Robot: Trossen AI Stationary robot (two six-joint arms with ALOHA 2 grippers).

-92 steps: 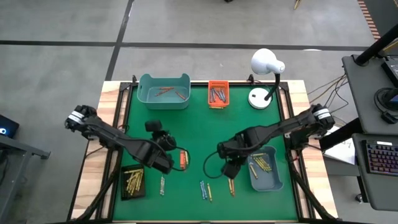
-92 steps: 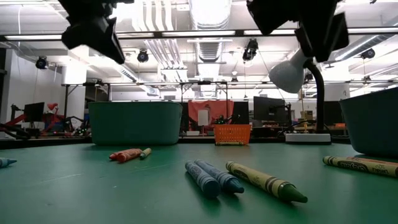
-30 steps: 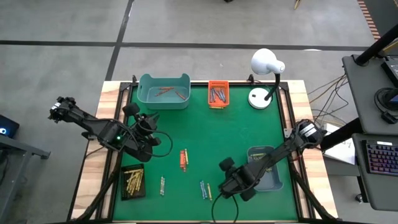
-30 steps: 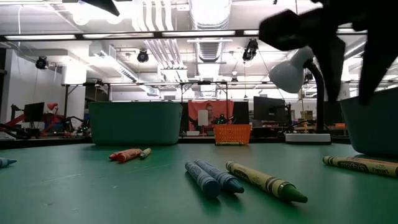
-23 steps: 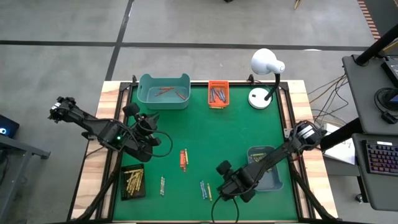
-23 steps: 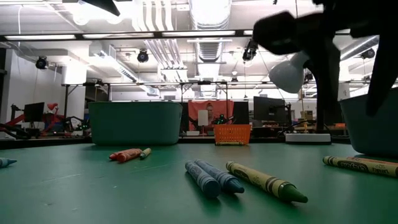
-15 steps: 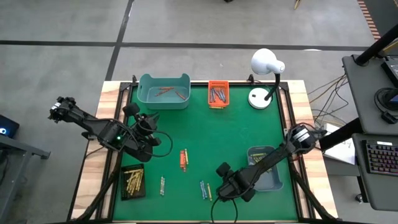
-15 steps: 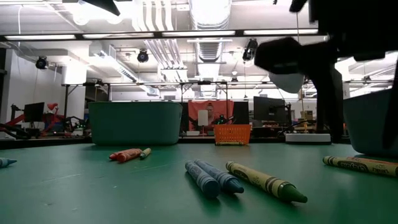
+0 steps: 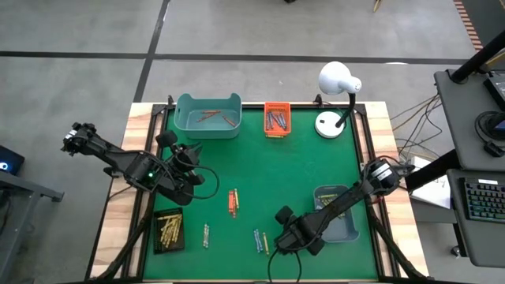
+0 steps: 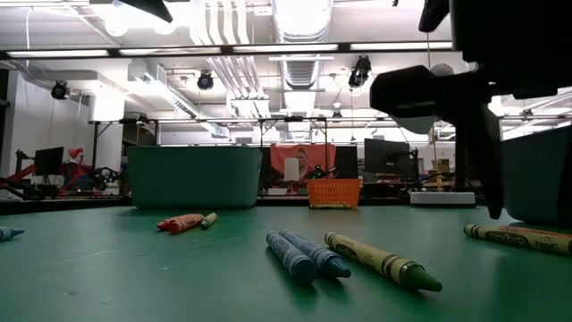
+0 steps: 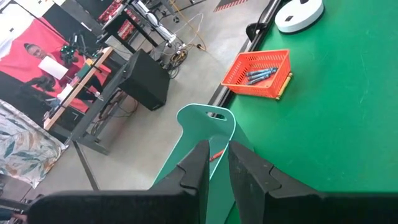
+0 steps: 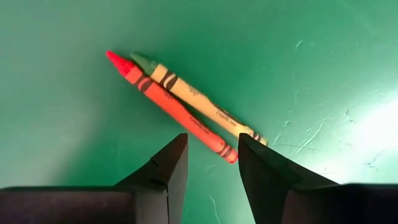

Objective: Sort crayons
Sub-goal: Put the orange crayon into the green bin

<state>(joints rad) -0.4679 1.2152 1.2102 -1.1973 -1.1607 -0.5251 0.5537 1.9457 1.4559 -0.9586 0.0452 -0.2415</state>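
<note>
While bins hold some crayons, we see several loose on mat (image 9: 300, 166): red crayon (image 12: 171, 102), green one (image 12: 193, 96). Right gripper (image 12: 211, 165) parted, empty, above that pair. Left gripper (image 11: 216, 163) nearly closed, empty, waiting left.

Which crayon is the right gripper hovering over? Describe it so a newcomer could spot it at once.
Start at the green table and find the right gripper, low near the front edge. Under it lie two crayons side by side, touching. The target looks like the red crayon; its neighbour is a yellow-wrapped crayon with a green tip.
</note>
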